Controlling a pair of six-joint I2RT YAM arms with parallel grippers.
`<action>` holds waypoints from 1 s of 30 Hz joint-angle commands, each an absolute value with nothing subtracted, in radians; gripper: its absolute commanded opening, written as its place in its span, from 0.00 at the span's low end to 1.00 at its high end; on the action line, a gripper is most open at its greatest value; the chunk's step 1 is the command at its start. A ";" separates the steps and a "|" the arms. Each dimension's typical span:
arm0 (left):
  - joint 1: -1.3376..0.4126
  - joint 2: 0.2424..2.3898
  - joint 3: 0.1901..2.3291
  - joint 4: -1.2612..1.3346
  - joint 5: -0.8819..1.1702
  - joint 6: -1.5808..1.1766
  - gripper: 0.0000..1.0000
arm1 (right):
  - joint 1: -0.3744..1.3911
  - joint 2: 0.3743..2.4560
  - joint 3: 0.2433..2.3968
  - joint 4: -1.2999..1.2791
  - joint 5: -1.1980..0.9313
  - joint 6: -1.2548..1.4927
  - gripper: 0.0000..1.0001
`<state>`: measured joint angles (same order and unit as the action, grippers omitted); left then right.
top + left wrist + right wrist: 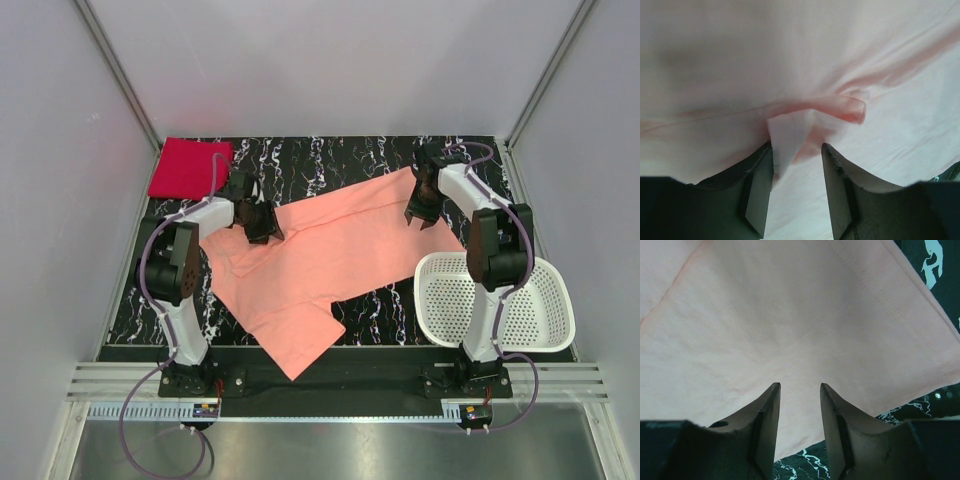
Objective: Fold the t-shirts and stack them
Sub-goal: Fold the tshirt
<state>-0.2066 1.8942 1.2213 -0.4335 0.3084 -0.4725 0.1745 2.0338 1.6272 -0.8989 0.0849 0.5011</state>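
The salmon t-shirt lies spread out and slanted across the black marbled table, one sleeve pointing to the near edge. The crimson t-shirt lies as a neat folded rectangle at the far left corner. My left gripper is low over the salmon shirt's left end. In the left wrist view it is open, and a raised fold of the cloth stands between the fingers, touching the left one. My right gripper is open over the shirt's far right part, near its hem, holding nothing.
A white perforated basket stands at the near right, beside the right arm's base. The black marbled table shows behind the shirt and at its near right. Grey walls close in the back and sides.
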 commanded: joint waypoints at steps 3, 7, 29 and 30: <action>-0.270 1.761 1.144 -0.373 0.367 -0.525 0.47 | 0.173 1.930 1.566 -0.848 0.061 0.489 0.45; -0.352 1.684 1.071 -0.359 0.364 -0.564 0.48 | 0.173 1.898 1.504 -0.824 0.038 0.506 0.45; -0.307 1.650 1.255 -0.738 -0.089 -0.525 0.63 | 0.175 1.966 1.571 -0.844 0.170 0.595 0.45; -0.307 1.669 1.253 -0.738 -0.106 -0.534 0.63 | 0.176 1.988 1.594 -0.863 0.193 0.601 0.45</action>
